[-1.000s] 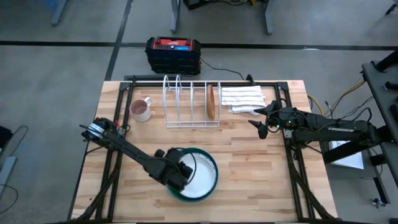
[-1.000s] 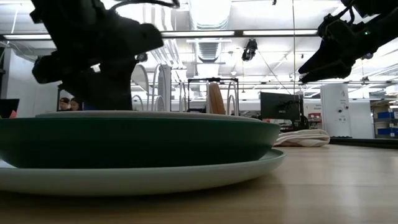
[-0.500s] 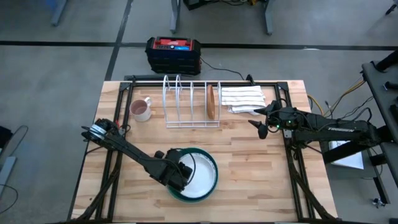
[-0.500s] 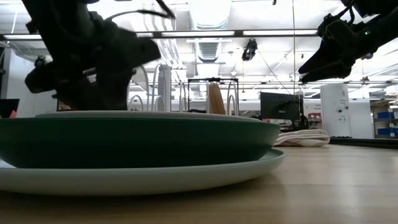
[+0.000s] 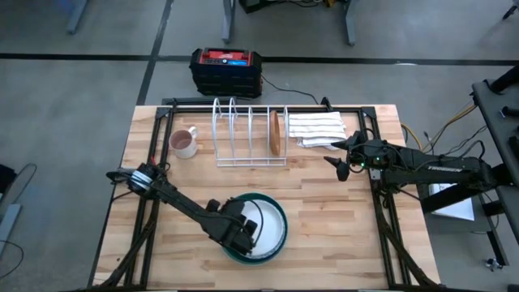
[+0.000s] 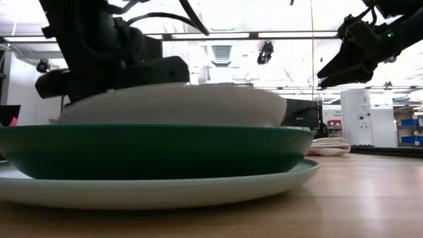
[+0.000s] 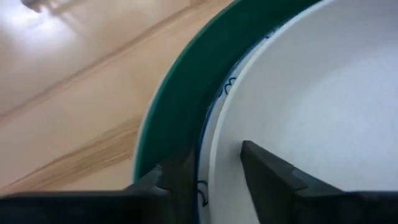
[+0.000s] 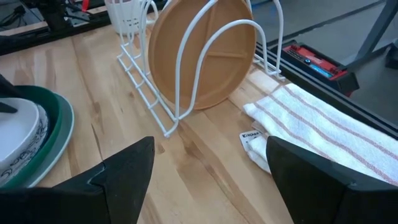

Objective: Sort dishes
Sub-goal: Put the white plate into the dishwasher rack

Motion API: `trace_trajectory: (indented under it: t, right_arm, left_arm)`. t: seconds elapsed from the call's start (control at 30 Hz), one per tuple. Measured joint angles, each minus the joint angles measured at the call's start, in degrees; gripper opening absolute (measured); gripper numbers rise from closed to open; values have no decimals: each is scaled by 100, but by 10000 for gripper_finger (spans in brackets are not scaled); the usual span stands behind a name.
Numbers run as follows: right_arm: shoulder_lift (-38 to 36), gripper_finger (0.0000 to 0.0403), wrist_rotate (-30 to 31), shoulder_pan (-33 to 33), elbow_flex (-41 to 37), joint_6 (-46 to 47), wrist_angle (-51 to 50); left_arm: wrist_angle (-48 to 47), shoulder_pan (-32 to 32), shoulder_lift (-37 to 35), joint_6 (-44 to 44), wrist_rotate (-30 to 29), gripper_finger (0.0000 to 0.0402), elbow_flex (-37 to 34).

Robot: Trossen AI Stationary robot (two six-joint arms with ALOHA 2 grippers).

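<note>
Nearest the dish rack's [image 5: 250, 134] front, the left claw [image 7: 211, 180] pinches the white plate's [image 7: 323, 106] rim, tilting it up off the patterned plate [image 5: 278, 212]. Raise it level, clear of the stack. Beside the rack, the right claw [image 8: 208, 165] gapes empty.

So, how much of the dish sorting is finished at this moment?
Done: only the small brown plate stands in the rack. In hand: the left pincer straddles the white plate's rim, one edge tilted up off the stack. Left: the patterned plate, dark green plate and pale mint plate. The right pincer waits open beside the cloth.
</note>
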Motion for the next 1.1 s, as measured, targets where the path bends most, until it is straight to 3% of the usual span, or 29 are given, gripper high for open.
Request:
trace_trajectory:
  t: [0.27,0.83,1.1]
  right_arm:
    - [0,300,1,0,0,2,-2]
    - [0,300,0,0,0,4,-2]
    - [0,300,0,0,0,24,-4]
  left_arm:
    - [-607,0,6,-278,-136,8,354]
    - [-1133,0,-3,-173,-199,4,856]
    - [-1060,-7,-29,-640,-57,18,781]
